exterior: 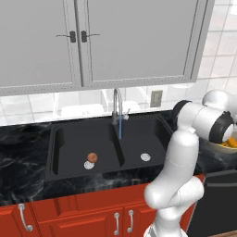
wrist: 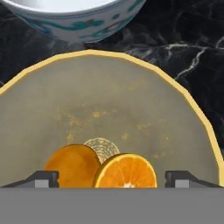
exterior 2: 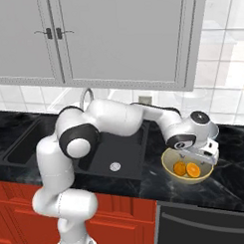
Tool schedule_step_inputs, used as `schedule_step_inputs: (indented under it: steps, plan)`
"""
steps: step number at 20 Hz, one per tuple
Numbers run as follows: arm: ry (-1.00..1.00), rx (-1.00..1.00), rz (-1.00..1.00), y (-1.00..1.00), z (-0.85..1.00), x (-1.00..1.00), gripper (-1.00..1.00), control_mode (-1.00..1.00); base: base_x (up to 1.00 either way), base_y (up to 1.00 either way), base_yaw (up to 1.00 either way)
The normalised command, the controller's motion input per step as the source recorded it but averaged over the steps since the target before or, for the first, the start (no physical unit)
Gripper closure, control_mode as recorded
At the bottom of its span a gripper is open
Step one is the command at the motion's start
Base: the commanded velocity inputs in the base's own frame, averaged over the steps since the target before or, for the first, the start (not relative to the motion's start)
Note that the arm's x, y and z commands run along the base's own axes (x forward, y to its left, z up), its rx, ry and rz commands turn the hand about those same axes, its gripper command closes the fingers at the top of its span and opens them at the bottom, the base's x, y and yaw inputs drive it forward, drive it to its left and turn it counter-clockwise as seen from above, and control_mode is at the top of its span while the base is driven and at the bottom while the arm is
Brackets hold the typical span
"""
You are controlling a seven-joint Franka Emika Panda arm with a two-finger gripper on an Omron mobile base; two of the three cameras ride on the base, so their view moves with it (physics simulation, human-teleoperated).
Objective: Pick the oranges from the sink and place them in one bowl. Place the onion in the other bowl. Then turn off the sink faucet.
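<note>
Hand: our gripper [exterior 2: 209, 154] hangs just over the yellow-tan bowl [wrist: 131, 100], jaws spread wide, one fingertip on each side of the fruit, gripping nothing.
Oranges: both oranges [exterior 2: 187, 169] lie in that bowl, touching each other; in the hand view one shows its cut face [wrist: 126, 171], the other its rind [wrist: 72, 165].
Key relation: the onion [exterior: 92, 157] sits in the left basin of the sink [exterior: 69, 139], just beside the drain [exterior: 89, 165], well apart from our hand and across the whole sink to its left. We judge the next reach must swing left over the divider and come down.
Onion's shape: round, so we see no long axis to line the jaws up with.
In the way: the faucet [exterior: 117, 107] stands at the back between the basins, with water [exterior: 120, 129] running from it; a low sweep could clip it.
Onion's goal: the pale blue-white bowl [wrist: 70, 15] stands just beyond the yellow-tan one, near it, on the black counter [wrist: 175, 39].
Left to do: onion, then faucet, as we judge it.
</note>
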Motion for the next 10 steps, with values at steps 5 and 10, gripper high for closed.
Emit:
schedule_step_inputs:
  steps: [5, 10]
  plan:
    - [0.00, 0.00, -0.01, 0.16, 0.04, 0.00, -1.00, -1.00, 0.00, 0.00, 0.00]
    - [0.00, -0.03, -0.01, 0.39, 0.13, -0.14, -1.00, -1.00, 0.00, 0.00, 0.00]
